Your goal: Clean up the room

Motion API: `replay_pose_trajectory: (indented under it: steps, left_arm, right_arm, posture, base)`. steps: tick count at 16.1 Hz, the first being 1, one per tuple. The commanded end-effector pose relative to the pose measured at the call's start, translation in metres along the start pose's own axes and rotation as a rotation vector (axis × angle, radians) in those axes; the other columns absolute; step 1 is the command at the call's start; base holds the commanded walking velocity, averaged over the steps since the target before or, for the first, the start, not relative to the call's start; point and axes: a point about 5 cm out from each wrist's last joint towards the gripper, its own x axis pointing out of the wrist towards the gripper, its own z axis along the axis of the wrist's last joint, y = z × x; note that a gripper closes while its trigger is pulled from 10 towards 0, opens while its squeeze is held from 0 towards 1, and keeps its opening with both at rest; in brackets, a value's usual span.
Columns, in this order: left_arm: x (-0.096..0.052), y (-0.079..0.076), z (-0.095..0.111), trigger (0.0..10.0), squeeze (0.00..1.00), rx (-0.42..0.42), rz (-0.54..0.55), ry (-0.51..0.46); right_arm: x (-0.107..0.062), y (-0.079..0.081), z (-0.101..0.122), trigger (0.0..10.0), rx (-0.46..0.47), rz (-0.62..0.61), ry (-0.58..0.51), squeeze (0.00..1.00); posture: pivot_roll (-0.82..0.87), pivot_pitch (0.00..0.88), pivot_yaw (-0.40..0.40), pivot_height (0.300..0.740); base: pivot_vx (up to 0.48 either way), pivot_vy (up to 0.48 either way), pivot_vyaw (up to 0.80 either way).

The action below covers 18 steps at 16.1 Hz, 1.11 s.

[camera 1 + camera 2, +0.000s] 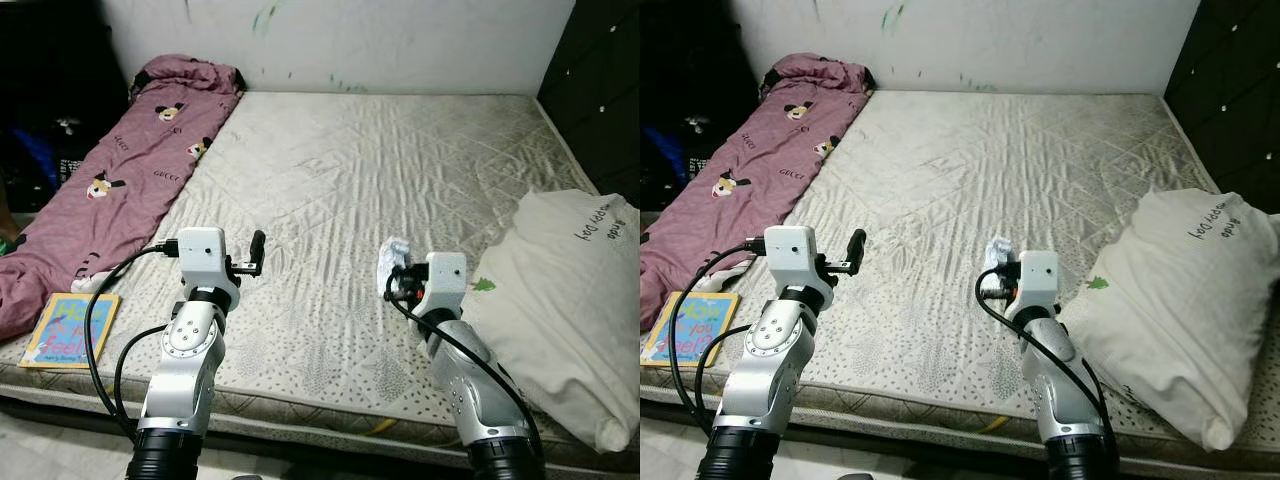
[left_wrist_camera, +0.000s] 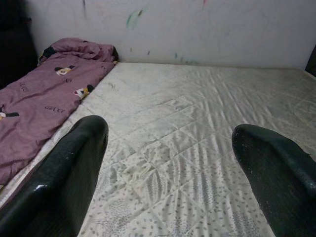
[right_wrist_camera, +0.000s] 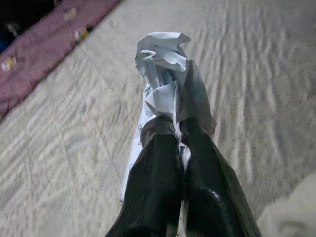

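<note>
While pinched: crumpled paper in right tool (above mattress).

mattress middle lay bare and open | purple blanket along its left edge | book at front-left corner | white pillow blocked right side

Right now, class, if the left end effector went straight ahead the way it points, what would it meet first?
The open left end effector points over the bare mattress toward the wall. The way looks free; it would probably reach the wall first, though depth is unclear.
</note>
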Motion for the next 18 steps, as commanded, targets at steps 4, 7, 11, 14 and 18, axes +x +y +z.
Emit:
replay_pose_trajectory:
  steps: [4, 7, 11, 14, 18]
  left_arm:
    - [-0.001, 0.003, -0.003, 10.0, 0.0, 0.008, 0.006, 0.03]
    - [-0.002, 0.004, -0.003, 10.0, 0.0, 0.007, 0.009, 0.033]
    - [-0.003, 0.004, -0.002, 10.0, 0.0, 0.001, 0.005, 0.033]
    - [-0.004, 0.004, -0.002, 10.0, 0.0, -0.001, 0.008, 0.031]
    - [-0.003, 0.004, -0.001, 10.0, 0.0, 0.001, 0.004, 0.03]
  right_arm:
    - [0.015, 0.02, -0.015, 10.0, -0.047, 0.122, 0.177, 0.0]
    - [0.024, 0.038, -0.015, 10.0, -0.059, 0.214, 0.204, 0.0]
    - [0.033, 0.069, 0.002, 10.0, 0.059, 0.301, 0.09, 0.0]
    - [0.038, 0.07, 0.015, 10.0, 0.172, 0.247, -0.007, 0.0]
    - [0.042, 0.065, 0.013, 10.0, 0.172, 0.187, -0.029, 0.0]
  posture:
    - [0.05, 0.0, 0.066, 0.74]
    - [0.06, 0.0, 0.067, 0.74]
    - [0.07, 0.0, 0.061, 0.74]
    - [0.08, 0.0, 0.059, 0.74]
    - [0.08, 0.0, 0.061, 0.74]
  base:
    - [0.0, 0.0, 0.0]
    - [0.0, 0.0, 0.0]
    - [0.0, 0.0, 0.0]
    - [0.0, 0.0, 0.0]
    - [0.0, 0.0, 0.0]
